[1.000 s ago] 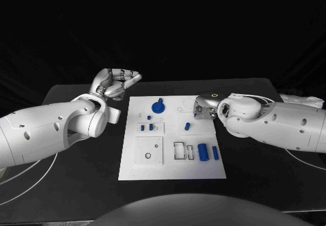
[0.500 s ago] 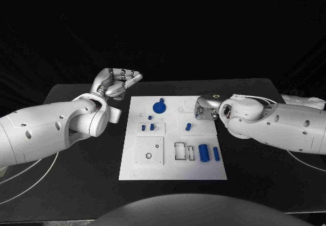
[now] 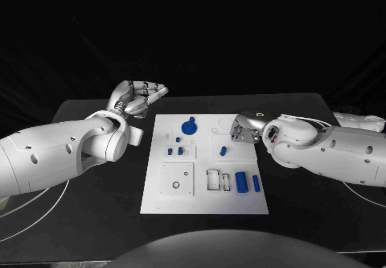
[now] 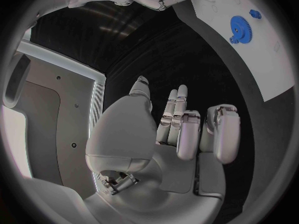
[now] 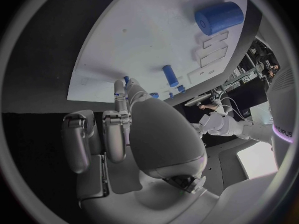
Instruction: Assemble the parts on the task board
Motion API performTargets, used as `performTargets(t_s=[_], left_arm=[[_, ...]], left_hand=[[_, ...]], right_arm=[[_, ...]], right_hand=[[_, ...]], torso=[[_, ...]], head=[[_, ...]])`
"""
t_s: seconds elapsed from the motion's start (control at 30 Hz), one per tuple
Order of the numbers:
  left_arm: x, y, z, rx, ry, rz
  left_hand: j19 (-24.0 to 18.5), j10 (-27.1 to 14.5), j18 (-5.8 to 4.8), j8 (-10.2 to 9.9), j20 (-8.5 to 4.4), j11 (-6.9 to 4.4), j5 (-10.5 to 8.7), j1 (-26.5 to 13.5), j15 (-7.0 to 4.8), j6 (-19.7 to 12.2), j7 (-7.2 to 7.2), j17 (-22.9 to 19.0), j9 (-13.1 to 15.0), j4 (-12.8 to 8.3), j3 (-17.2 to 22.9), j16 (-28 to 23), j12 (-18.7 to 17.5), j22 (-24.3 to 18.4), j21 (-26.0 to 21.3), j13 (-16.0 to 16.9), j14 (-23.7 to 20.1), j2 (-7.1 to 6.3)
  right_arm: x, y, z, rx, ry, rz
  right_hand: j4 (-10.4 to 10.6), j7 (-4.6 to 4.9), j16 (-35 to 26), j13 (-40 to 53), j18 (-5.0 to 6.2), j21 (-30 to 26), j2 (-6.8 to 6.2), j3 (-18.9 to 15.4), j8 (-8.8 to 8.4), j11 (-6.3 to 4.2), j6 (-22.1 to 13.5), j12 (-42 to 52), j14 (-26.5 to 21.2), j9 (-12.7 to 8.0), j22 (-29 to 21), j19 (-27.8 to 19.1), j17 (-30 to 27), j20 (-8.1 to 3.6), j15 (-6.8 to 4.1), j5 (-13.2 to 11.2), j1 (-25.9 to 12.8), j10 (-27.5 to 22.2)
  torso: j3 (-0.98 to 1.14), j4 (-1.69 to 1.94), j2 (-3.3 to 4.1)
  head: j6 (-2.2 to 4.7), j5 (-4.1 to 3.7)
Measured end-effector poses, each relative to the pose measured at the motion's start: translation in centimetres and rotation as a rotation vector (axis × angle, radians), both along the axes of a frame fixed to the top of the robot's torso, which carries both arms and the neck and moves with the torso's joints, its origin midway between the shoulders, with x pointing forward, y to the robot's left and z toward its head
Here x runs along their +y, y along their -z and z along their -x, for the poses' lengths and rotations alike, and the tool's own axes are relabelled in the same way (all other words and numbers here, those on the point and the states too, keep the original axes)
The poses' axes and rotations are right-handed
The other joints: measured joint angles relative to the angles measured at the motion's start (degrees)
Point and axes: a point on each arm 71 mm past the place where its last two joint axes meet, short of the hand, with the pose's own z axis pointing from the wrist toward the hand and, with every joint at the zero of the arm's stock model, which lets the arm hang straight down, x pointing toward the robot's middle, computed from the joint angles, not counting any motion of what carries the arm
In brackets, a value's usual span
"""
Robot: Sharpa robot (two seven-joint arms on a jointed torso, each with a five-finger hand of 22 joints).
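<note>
The white task board (image 3: pixel 205 198) lies in the middle of the black table. A blue gear (image 3: pixel 187 127) sits at its far end, three small blue pegs (image 3: pixel 178 150) stand across the middle, and two blue cylinders (image 3: pixel 247 181) lie near the right edge. My left hand (image 3: pixel 138 97) hovers off the board's far left corner, fingers curled in with nothing in them (image 4: pixel 181 129). My right hand (image 3: pixel 244 129) is at the board's far right edge, knuckles up and fingers curled under; it holds a small blue peg. The larger cylinder (image 5: pixel 218 17) lies nearer to me.
A square inset plate (image 3: pixel 177 178) with small rings and two rectangular slots (image 3: pixel 213 178) occupy the board's near half. A crumpled white thing (image 3: pixel 355 119) lies at the table's right edge. Bare black table (image 3: pixel 305 212) surrounds the board.
My right forearm has shifted slightly towards the near right, its hand staying at the board's far right edge. The left hand and the parts have not moved.
</note>
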Motion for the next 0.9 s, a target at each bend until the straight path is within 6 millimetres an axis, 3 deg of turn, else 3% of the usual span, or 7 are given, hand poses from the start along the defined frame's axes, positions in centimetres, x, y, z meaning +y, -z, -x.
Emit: performTargets(t_s=[0.53, 0.9], left_arm=[[0.2, 0.0, -0.1, 0.000, -0.006, -0.003], [-0.2, 0.2, -0.5, -0.002, -0.004, -0.006]], left_hand=[[0.0, 0.0, 0.00, 0.0, 0.00, 0.00, 0.00, 0.3, 0.00, 0.0, 0.00, 0.0, 0.0, 0.0, 0.0, 0.0, 0.0, 0.0, 0.0, 0.0, 0.0, 0.29], [0.0, 0.0, 0.00, 0.0, 0.00, 0.00, -0.01, 0.3, 0.00, 0.0, 0.00, 0.0, 0.0, -0.1, 0.1, 0.0, 0.0, 0.0, 0.0, 0.0, 0.0, 0.29]], right_arm=[[0.4, -3.8, 0.9, -0.104, -0.040, -0.112], [4.6, -5.2, 2.7, -0.114, -0.177, -0.185]], right_hand=[[-0.2, -0.11, 0.0, 0.0, 0.00, 0.0, -0.32, 0.2, -0.04, 0.20, 0.3, -0.5, 0.0, 0.0, 0.0, 0.0, 0.0, 0.00, 0.43, 0.0, -0.2, 0.2], [-0.3, 0.10, 0.0, 0.0, 0.00, 0.0, -0.32, 0.6, -0.49, 0.41, 0.5, -0.7, -0.1, 0.0, 0.0, 0.0, 0.0, 0.01, 0.79, 0.0, -0.2, 0.4]], torso=[[-0.01, -0.01, -0.01], [-0.02, 0.09, -0.10]], head=[[0.00, 0.45], [0.00, 2.10]])
